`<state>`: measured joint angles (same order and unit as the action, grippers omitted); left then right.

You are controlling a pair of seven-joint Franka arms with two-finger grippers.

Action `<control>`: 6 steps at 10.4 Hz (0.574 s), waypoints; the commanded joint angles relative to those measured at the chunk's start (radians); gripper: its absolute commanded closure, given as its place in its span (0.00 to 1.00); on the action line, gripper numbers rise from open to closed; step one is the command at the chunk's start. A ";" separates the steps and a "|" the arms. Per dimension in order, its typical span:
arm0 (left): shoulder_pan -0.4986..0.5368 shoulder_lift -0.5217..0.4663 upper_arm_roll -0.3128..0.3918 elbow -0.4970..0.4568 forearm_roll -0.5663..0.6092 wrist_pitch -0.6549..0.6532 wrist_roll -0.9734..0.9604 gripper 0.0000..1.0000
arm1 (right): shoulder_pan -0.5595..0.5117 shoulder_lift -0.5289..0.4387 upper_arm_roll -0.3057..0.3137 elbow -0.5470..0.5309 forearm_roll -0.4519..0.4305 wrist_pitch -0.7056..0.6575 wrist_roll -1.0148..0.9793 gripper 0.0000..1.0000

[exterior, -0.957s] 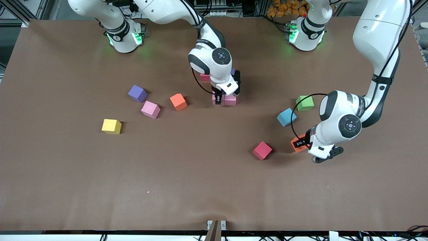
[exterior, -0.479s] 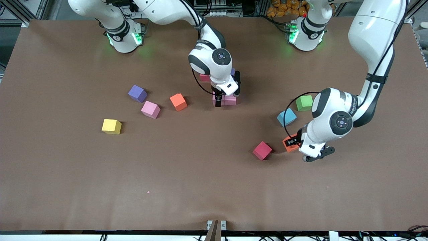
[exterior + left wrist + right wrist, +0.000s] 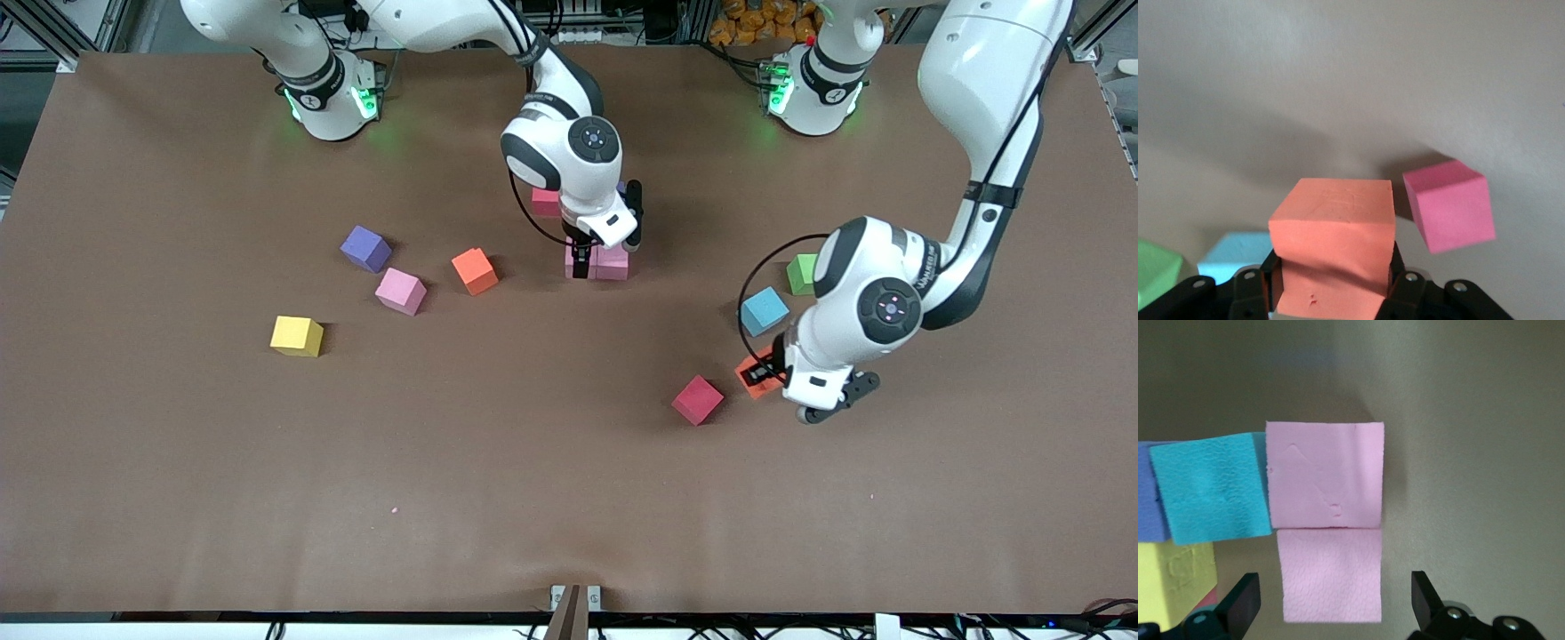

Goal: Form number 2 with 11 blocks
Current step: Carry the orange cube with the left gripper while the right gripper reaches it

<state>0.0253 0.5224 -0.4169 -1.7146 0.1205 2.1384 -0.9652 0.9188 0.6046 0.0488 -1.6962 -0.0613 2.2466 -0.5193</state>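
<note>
My right gripper (image 3: 581,264) (image 3: 1331,603) stands open astride a pink block (image 3: 610,264) (image 3: 1331,573), its fingers apart from it. That block touches a second pink one (image 3: 1325,475), which joins a light blue (image 3: 1210,487), a purple (image 3: 1148,497) and a yellow block (image 3: 1171,573). In the front view the right arm hides most of this group. My left gripper (image 3: 766,371) (image 3: 1331,283) is shut on an orange block (image 3: 751,377) (image 3: 1331,233), well above the table beside a red block (image 3: 698,399) (image 3: 1448,203).
Toward the right arm's end lie loose purple (image 3: 365,248), pink (image 3: 400,291), orange (image 3: 474,270) and yellow (image 3: 297,336) blocks. A light blue block (image 3: 765,310) and a green cube (image 3: 802,273) sit by the left arm. A red block (image 3: 544,202) peeks from under the right arm.
The right gripper opened, let go of the pink block and rose slightly. The left arm carried the orange block toward the red block and the table's middle.
</note>
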 commanded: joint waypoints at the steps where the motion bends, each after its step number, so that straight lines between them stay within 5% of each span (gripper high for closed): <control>1: 0.001 -0.021 -0.052 -0.010 0.010 -0.034 -0.192 0.59 | 0.005 -0.040 0.000 -0.017 -0.003 -0.025 0.013 0.00; 6: 0.001 -0.018 -0.158 -0.022 0.010 -0.109 -0.611 0.67 | -0.101 -0.106 -0.003 -0.023 0.001 -0.151 0.051 0.00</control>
<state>0.0193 0.5210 -0.5530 -1.7190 0.1204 2.0467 -1.4958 0.8663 0.5435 0.0376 -1.6954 -0.0607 2.1354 -0.4922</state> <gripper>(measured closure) 0.401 0.000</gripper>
